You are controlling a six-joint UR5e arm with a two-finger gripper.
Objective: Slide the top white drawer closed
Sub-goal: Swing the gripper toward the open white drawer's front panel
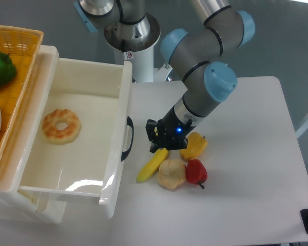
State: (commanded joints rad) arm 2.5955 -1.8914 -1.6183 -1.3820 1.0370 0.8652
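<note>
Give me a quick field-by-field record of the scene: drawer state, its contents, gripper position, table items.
drawer: top white drawer pulled well out, handle facing the arm
contents: one donut
gripper: gripper well above the table, just right of the handle, not touching it; open or shut unclear
table items: banana, yellow pepper, red pepper, pale pastry
basket: orange basket holding a green pepper

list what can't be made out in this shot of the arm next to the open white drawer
- Gripper: the wrist covers its fingers, so open or shut is unclear.
- Yellow banana: its upper end is hidden under the gripper.
- Orange woven basket and green pepper: cut off by the left edge.
- Glossy white plastic top drawer: the cabinet below it is mostly hidden; its near corner runs towards the bottom edge.
</note>
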